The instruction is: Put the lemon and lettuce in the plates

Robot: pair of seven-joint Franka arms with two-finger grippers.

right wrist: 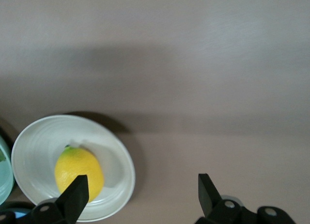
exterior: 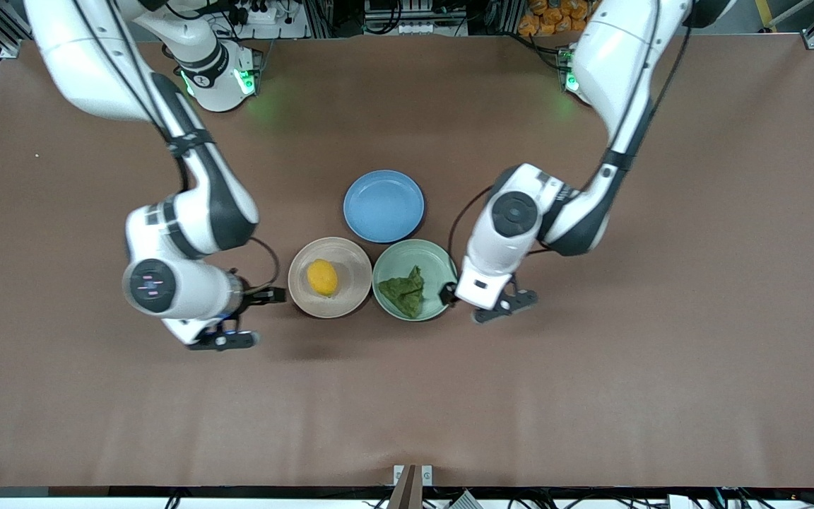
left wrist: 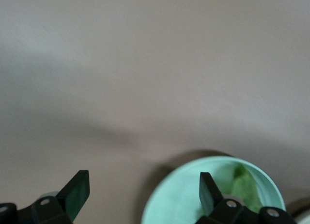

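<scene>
The yellow lemon (exterior: 322, 277) lies in the beige-pink plate (exterior: 354, 265). The dark green lettuce (exterior: 404, 291) lies in the mint green plate (exterior: 400, 249) beside it. My right gripper (exterior: 255, 317) is open and empty, just off the beige plate's rim toward the right arm's end. My left gripper (exterior: 478, 302) is open and empty at the mint plate's rim toward the left arm's end. The right wrist view shows the lemon (right wrist: 77, 170) in its plate (right wrist: 38, 141) beside my open gripper (right wrist: 143, 192). The left wrist view shows the mint plate (left wrist: 184, 195), the lettuce (left wrist: 244, 185) and my open gripper (left wrist: 144, 192).
An empty blue plate (exterior: 384, 206) sits farther from the front camera than the two filled plates, touching or nearly touching both. The brown table (exterior: 591, 396) spreads wide around the plates.
</scene>
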